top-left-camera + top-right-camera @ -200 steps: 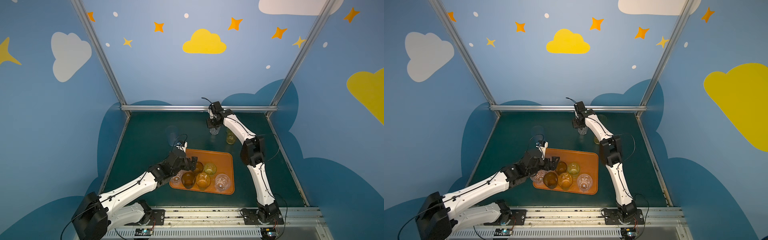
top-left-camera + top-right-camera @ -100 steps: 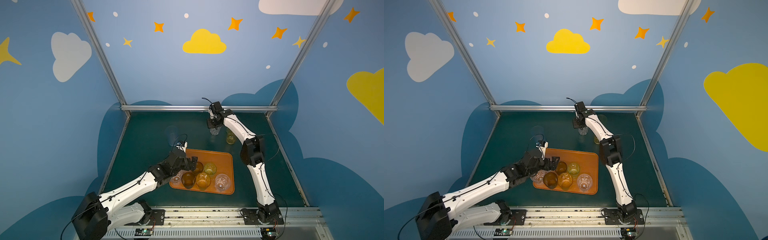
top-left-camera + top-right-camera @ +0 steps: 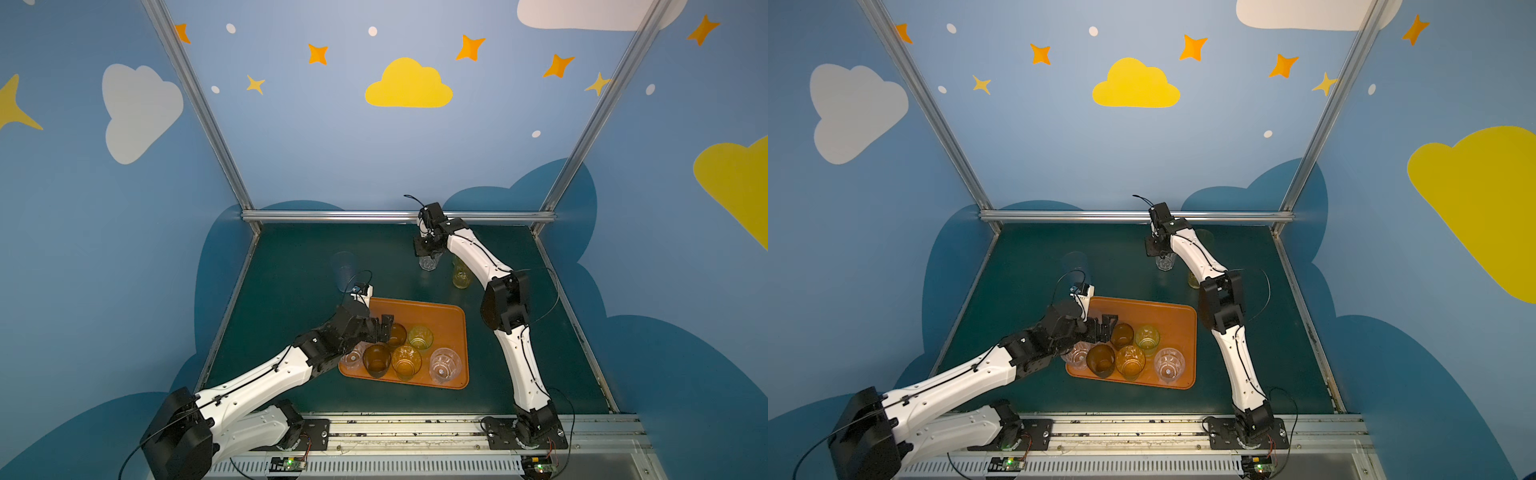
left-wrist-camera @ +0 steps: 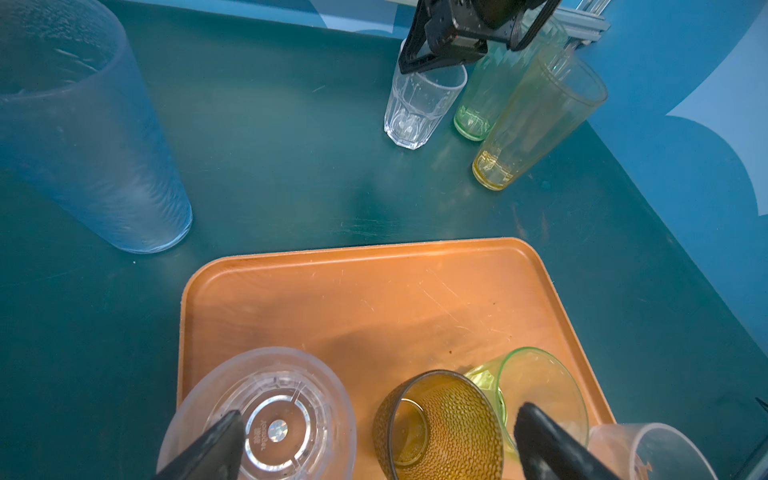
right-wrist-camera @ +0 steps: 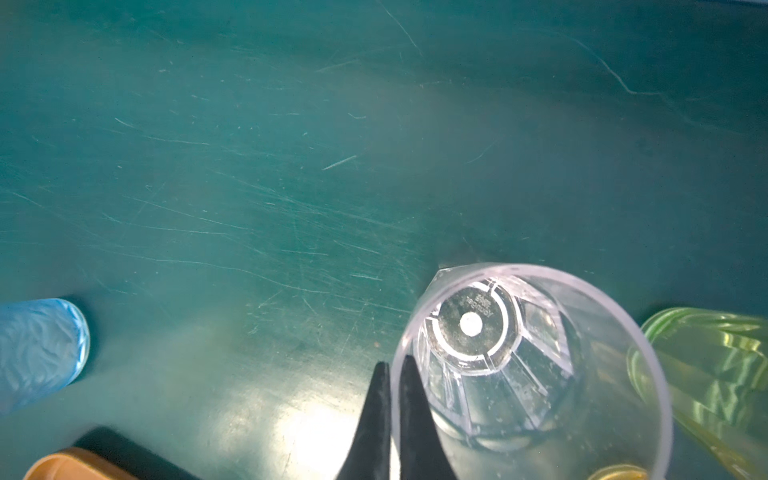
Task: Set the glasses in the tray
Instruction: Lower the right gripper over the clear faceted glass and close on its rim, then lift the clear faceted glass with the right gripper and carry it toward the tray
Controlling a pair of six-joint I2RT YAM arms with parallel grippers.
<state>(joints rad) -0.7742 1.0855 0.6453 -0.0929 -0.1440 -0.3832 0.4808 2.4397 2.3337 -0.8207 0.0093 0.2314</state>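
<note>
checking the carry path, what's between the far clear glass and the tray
Nothing: the left wrist view shows bare mat between the clear glass and the tray; both top views agree.

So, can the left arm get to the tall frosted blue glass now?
Probably yes. The frosted blue glass stands upright on the mat just beyond the far left corner of the tray, close to the open left gripper, with nothing between them.
</note>
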